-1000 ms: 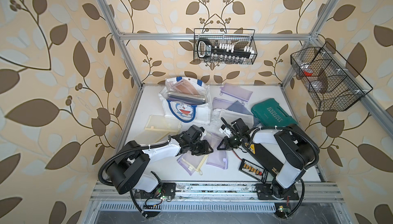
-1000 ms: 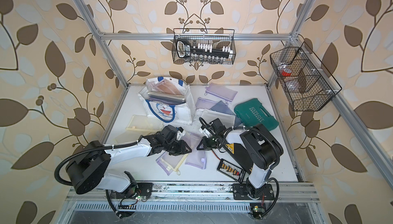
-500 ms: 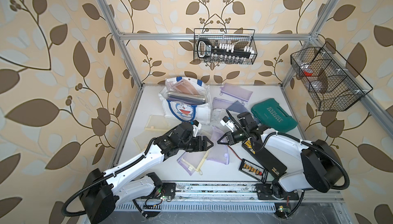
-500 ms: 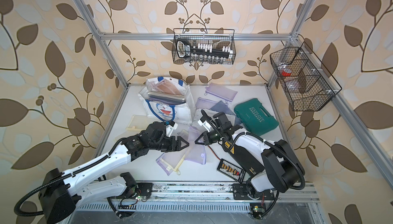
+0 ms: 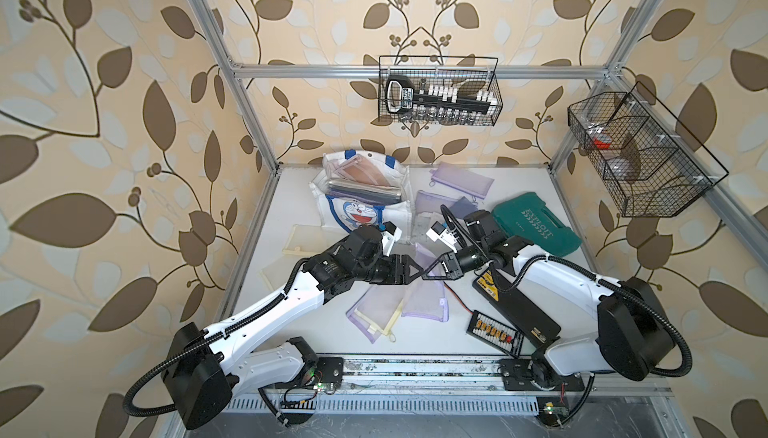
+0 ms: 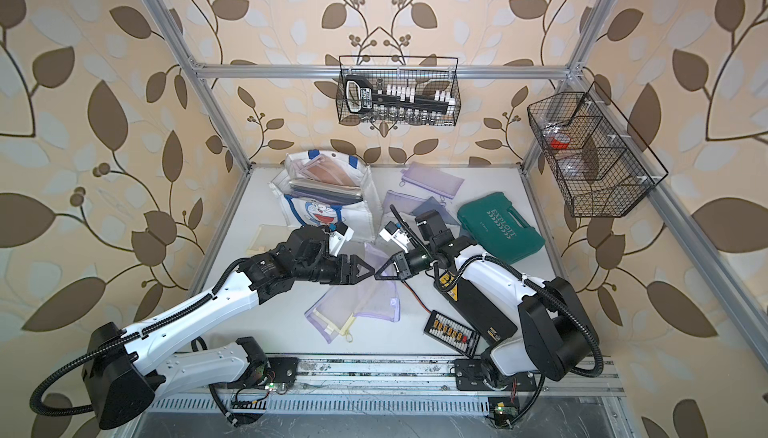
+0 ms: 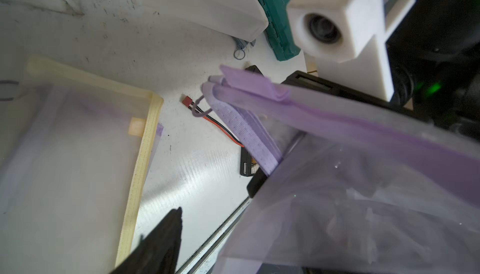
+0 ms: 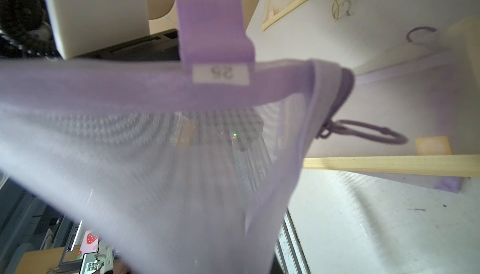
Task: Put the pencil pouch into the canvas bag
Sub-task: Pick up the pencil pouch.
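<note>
Right-wrist view: pencil pouch point(image 8: 155, 155), lilac mesh with a numbered tag on its zip band, draped across the lens. It hides the fingers of the right gripper point(image 5: 430, 277), which is clamped on it.

Left-wrist view: same pouch hanging close. One black finger point(image 7: 161, 244) of the left gripper point(image 5: 413, 275) stands clear of the mesh, with bare table point(image 7: 181, 51) between. The second finger is veiled by the mesh. Jaws apart, holding nothing.

Both top views: grippers nearly tip to tip above the table's centre, pouch aloft there, outside the bag.
- Canvas bag point(image 5: 401, 215), 11 o'clock, upright, mouth open, pouches inside.
- Green tool case point(image 5: 536, 228), 2 o'clock.
- Loose lilac pouches point(image 5: 463, 178), 12 to 1 o'clock.
- Two flat pouches point(image 5: 376, 315), 6 o'clock, lying below the grippers.
- Cream pouches point(image 5: 301, 240), 9 o'clock.
- Black charger point(image 5: 515, 307) and connector board point(image 5: 494, 332), 5 o'clock.
</note>
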You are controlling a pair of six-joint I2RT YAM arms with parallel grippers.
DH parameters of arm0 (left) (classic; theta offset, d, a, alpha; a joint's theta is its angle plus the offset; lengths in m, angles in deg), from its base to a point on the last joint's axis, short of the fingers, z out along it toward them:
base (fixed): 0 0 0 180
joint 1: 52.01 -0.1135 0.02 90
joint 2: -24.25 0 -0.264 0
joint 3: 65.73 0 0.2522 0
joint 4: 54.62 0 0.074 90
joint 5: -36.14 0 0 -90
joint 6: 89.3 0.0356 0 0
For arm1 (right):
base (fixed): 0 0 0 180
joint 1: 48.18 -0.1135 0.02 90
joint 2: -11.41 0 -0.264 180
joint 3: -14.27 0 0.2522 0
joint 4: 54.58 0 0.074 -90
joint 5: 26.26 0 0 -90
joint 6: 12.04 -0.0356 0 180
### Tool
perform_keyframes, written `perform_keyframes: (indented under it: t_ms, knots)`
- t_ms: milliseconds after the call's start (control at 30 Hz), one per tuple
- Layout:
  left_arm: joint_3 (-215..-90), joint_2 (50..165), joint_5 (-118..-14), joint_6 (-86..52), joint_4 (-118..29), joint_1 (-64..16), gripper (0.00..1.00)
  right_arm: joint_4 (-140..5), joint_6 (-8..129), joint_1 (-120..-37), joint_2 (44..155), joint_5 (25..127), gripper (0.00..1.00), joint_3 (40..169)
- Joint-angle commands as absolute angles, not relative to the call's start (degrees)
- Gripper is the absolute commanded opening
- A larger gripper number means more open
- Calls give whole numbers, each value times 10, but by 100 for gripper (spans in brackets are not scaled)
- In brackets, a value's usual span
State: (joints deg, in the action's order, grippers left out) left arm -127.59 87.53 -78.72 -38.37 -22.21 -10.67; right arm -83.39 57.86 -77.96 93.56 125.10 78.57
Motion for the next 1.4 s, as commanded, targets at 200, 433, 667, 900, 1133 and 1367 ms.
perform_keyframes:
  t_ms: [200,433,667,900,1133,1367]
  knots:
    - [-1298,881,-808,-379,-259,-102,41,-858,585,-795,955,1291,11,829]
    - [-1265,832,-789,-404,-254,-102,9,-885,584,-794,955,1258,31,852]
    - [-1327,792,-677,-428,-89,-102,0,-967,612,-787,946,1127,61,893]
    - [-1458,805,-583,-475,32,-102,0,-1029,623,-763,912,1023,76,941]
    - [-1649,872,-426,-556,122,-104,0,-1051,617,-756,882,966,81,983]
    - [-1824,1001,-322,-622,157,-138,0,-1051,599,-756,858,956,95,988]
